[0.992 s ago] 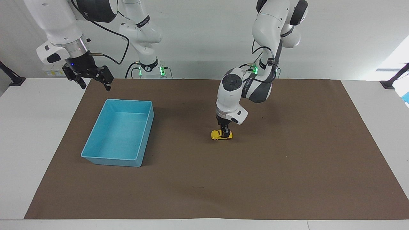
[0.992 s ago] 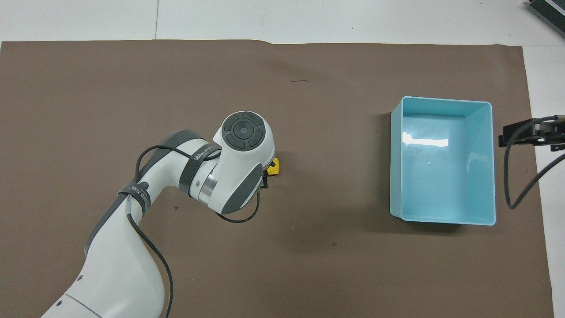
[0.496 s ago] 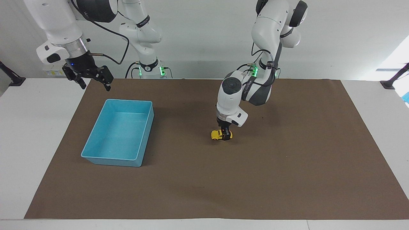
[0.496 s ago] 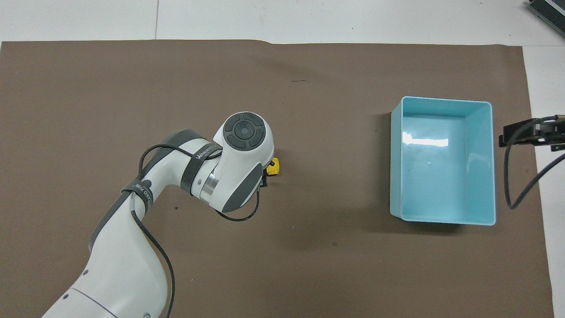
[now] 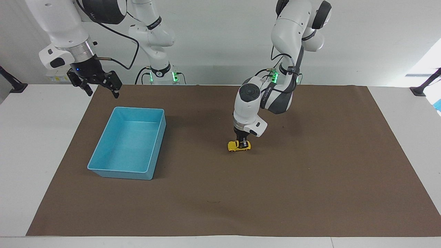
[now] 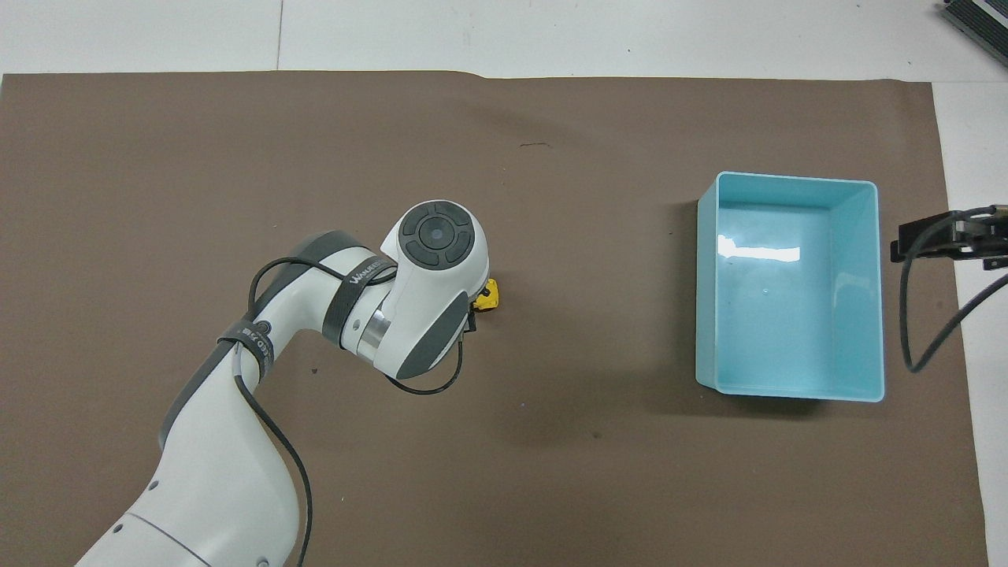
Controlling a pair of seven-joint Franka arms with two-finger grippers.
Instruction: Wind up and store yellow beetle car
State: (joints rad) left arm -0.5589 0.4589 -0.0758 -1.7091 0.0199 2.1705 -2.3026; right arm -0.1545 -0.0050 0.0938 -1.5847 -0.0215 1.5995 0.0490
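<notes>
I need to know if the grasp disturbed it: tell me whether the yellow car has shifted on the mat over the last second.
No. The yellow beetle car sits at the same spot relative to the blue bin.

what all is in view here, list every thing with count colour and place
small rounded toy beetle car: one, bright yellow, on the mat near mid-table, under the left gripper
rectangular plastic bin: one, light blue, nothing in it, on the mat toward the right arm's end
paper mat: one, brown, covering most of the table
table: one, white, under the mat
left gripper: one, black, shut on the car
right gripper: one, black, open, waiting above the table's edge by the bin
</notes>
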